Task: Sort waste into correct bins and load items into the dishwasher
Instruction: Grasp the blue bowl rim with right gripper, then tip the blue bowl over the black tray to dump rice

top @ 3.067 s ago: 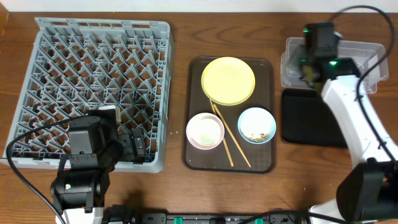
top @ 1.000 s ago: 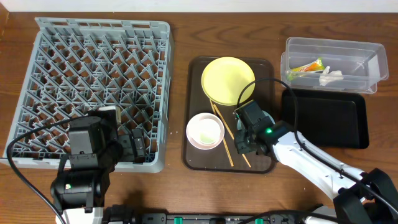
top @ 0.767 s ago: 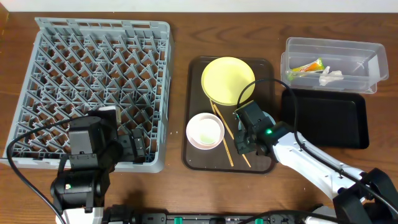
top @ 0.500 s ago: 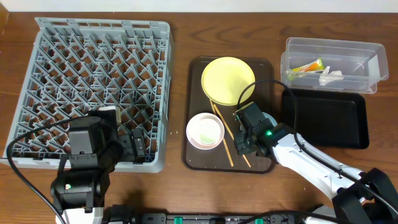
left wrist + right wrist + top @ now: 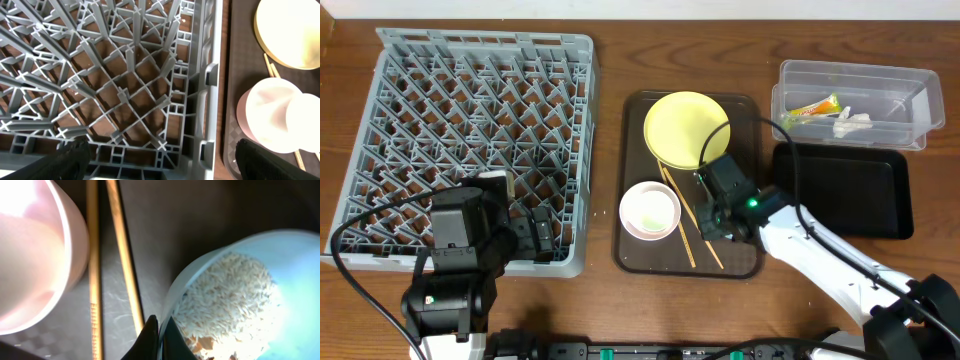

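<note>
Gripping the light blue bowl [image 5: 240,265] by its rim on the serving tray [image 5: 635,120], your right gripper [image 5: 159,332] is clamped shut and your left gripper [image 5: 165,155] is spread wide over the dish rack [image 5: 210,75]; wrapper [image 5: 812,107] and paper [image 5: 852,121] sit in the clear tub [image 5: 790,75], while the rice scraps [image 5: 225,295] and all racking remain.

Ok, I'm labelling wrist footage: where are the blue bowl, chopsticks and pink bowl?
light blue bowl [image 5: 295,285], right wrist view, bare inner wall.
chopsticks [image 5: 123,255], right wrist view, right stick's shaft.
pink bowl [image 5: 55,265], right wrist view, its side.
</note>
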